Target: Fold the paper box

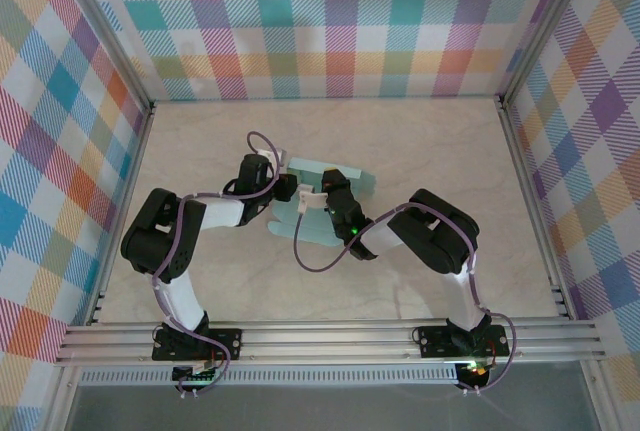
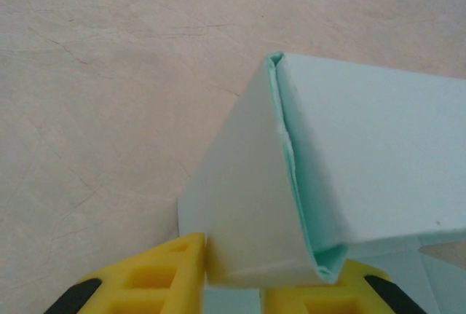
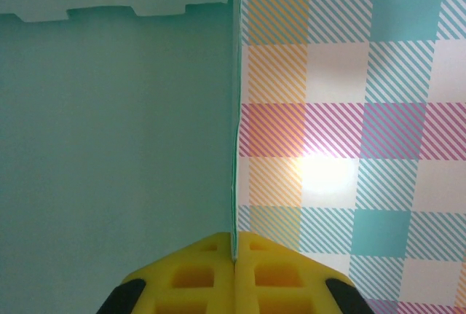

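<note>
The paper box (image 1: 352, 179) is pale mint-teal card lying partly folded at the middle of the table, between my two arms. In the left wrist view one folded wall of the paper box (image 2: 378, 154) stands up as a doubled panel, and my left gripper (image 2: 266, 270) is part open at its lower end. My right gripper (image 3: 234, 245) is shut on the thin edge of an upright panel of the paper box (image 3: 116, 124). From above, the left gripper (image 1: 283, 173) and right gripper (image 1: 322, 194) meet over the card.
The beige marbled tabletop (image 1: 440, 151) is ringed by plaid walls (image 1: 320, 21), with an aluminium rail (image 1: 330, 336) along the near edge. A purple cable (image 1: 320, 256) loops from the right arm just in front of the card.
</note>
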Available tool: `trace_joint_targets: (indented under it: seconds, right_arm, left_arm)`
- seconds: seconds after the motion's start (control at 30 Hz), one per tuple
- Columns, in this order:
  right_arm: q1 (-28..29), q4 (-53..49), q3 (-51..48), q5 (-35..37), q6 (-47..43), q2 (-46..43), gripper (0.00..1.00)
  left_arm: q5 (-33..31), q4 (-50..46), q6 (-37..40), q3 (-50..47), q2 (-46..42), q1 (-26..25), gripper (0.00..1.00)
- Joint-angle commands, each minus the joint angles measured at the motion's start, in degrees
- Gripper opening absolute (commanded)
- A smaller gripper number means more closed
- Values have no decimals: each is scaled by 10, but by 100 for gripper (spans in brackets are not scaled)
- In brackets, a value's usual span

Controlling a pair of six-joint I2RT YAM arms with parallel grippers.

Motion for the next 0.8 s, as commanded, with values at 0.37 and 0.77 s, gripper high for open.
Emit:
trace_joint_targets:
  seconds: [0.37,0.77]
  right_arm:
    - [15,-5,16,1,25,14,0]
    - [15,-15,17,4,51,6,0]
  left_arm:
    - [-14,15,-1,-6,-1,-12,16]
    - [-28,16,2,-4,11,-14,9]
